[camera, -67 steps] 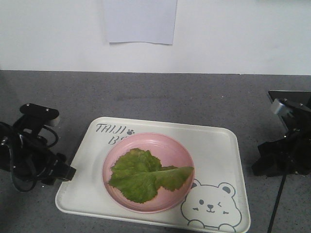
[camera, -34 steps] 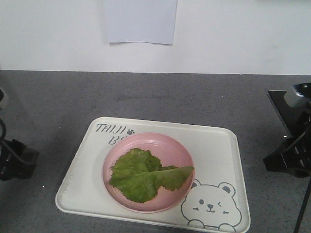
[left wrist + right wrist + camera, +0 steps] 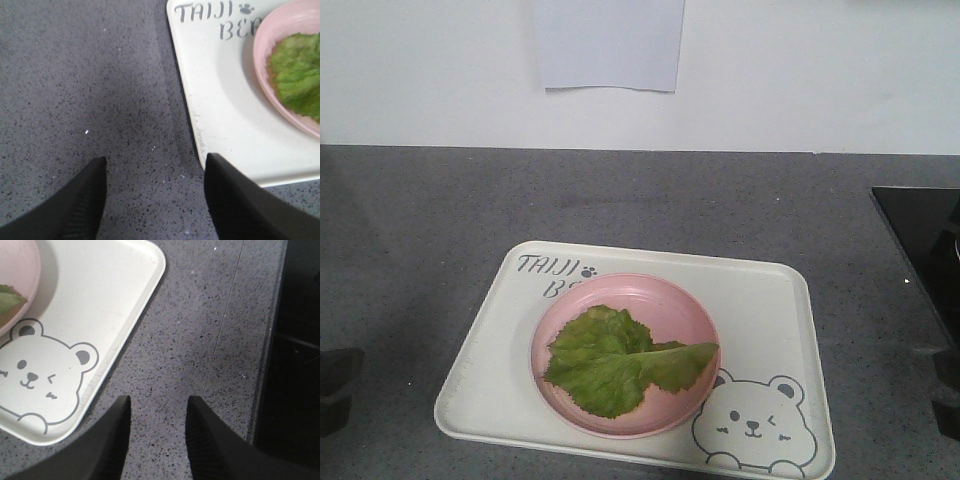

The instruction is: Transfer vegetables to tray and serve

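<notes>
1. Both arms have withdrawn from the front view since the earlier frames, where they flanked the tray (image 3: 760,300); only dark fragments remain at the lower left and lower right edges
2. Vegetables (image 3: 620,360): limp green leaves lying flat in the pink plate (image 3: 670,300), which sits on the tray, covering part of the grey lettering; the bear drawing (image 3: 755,422) lies at the near right corner
3. Left end effector (image 3: 155,192): wrist view shows its jaws parted wide and empty, hovering over the grey tabletop (image 3: 620,200), with the right-hand tip just over the tray's near left rim (image 3: 192,125)
4. Right end effector (image 3: 157,432): jaws parted more narrowly, empty, above bare tabletop beside the tray's right edge, with a black panel (image 3: 295,340) further right
5. Judged stage: the leaves are on the tray by way of the plate, so serving appears to be done
6. If the tray had to be lifted, each end effector should approach an opposite tray rim low and level, close on the lip at matching points, and lift both sides together; an uneven lift would likely let the plate slide toward the lower side
7. Keeping the right arm clear of the black panel during any such approach seems prudent
</notes>
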`<state>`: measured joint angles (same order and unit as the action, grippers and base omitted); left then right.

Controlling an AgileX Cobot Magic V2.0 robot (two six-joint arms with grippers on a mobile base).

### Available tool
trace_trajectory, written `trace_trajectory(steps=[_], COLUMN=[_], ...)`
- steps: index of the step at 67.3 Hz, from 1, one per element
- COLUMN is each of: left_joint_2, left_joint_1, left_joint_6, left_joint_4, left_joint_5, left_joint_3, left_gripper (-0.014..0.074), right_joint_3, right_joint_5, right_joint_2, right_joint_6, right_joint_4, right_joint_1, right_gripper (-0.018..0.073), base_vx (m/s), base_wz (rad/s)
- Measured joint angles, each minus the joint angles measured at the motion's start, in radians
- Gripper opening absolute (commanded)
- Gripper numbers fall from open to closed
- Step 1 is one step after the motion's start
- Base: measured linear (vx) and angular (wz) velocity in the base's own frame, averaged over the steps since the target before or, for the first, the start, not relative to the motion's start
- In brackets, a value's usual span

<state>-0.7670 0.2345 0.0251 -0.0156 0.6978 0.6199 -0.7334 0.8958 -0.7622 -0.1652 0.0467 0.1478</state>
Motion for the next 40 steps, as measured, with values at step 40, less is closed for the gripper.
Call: trace_trajectory(steps=[40], left_joint_2=[0.026], left_joint_1=[0.000], left_joint_6=[0.003], left_joint_4=[0.000], left_joint_5=[-0.019], left_joint_3=[-0.017], left_gripper=[0.0090], right_joint_3=[0.095], right_joint_5=[-0.073], right_joint_2=[0.074], right_joint_6=[0.002], right_joint_4=[-0.002], right_joint_1=[0.000], right_gripper=[0.0088], base_vx=[0.00], base_wz=[0.00])
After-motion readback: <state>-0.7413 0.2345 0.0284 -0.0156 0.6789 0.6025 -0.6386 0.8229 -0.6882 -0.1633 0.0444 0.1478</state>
